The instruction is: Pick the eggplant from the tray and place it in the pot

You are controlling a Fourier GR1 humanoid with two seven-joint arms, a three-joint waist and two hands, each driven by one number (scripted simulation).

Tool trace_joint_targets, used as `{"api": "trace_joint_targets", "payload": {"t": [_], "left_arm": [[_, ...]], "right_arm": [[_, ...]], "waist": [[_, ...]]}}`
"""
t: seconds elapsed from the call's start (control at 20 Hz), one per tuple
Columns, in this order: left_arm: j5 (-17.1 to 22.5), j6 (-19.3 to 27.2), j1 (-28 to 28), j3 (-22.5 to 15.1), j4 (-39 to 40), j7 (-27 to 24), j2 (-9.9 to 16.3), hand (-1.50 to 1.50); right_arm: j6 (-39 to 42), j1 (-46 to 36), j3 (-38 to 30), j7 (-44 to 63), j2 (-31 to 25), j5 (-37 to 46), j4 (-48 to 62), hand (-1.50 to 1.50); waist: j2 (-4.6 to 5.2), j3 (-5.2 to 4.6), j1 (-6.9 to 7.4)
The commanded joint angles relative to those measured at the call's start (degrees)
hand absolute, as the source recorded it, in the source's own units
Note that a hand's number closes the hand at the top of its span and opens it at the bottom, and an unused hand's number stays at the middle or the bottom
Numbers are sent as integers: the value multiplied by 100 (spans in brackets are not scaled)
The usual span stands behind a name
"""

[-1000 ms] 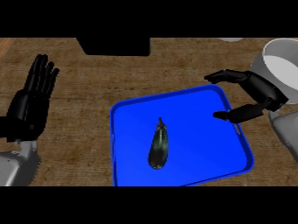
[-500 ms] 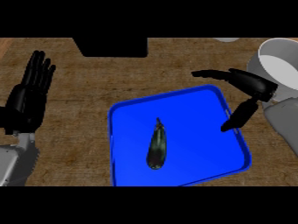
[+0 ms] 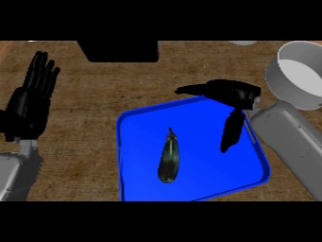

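A dark, slender eggplant (image 3: 169, 157) lies lengthwise in the middle of the blue tray (image 3: 139, 184). My right hand (image 3: 231, 98) hovers over the tray's far right part, open, its fingers pointing left and its thumb stretched down; it stands to the right of the eggplant and apart from it. The grey pot (image 3: 305, 75) sits at the far right, behind that hand. At the left edge my left hand (image 3: 29, 101) rests open with fingers up, well away from the tray.
A black block (image 3: 118, 50) stands at the counter's back edge, left of centre. Part of a pale round object (image 3: 242, 42) peeks in at the back, near the pot. Brown counter top surrounds the tray.
My right hand has swung left from beside the pot to above the tray, and its fingers have straightened leftward. The eggplant and the left hand have stayed put.
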Motion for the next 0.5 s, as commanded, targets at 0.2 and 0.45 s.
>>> {"api": "trace_joint_targets", "payload": {"t": [0.2, 0.45], "left_arm": [[-180, -48, 93, 30, -17, -84, -186, 0], [-159, -211, -167, 333, 144, 1, -96, 0]], "right_arm": [[382, -69, 52, 1224, 887, 406, 237, -150], [505, 483, 65, 1079, 1049, 799, 158, -150]], "waist": [[4, 3, 12], [8, 5, -16]]}}
